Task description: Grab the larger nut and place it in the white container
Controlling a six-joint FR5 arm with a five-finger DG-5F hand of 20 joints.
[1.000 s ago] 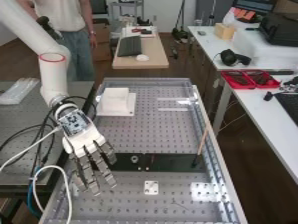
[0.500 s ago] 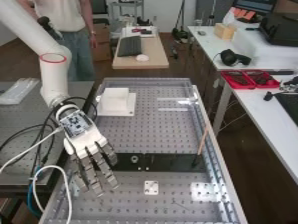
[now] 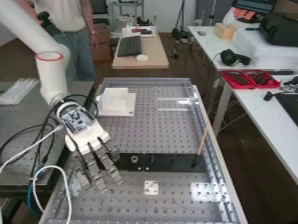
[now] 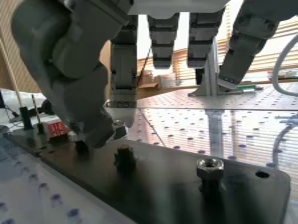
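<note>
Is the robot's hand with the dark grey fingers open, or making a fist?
Open. The hand has its fingers stretched out fairly straight, not curled into a fist.

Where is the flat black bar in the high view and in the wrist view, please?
High view: the black bar lies across the bench, beside the hand.
Wrist view: the bar is near the thumb.
Shared landmark: the hand.

One white container (image 3: 116,100) sat left of centre in the high view, one flat black bar (image 3: 174,163) and one small white plate (image 3: 151,187) lower down, two red trays (image 3: 238,80) at the right, one wooden block (image 3: 224,31) at upper right. At least two round metal parts (image 4: 210,168) stood centrally in the wrist view.
</note>
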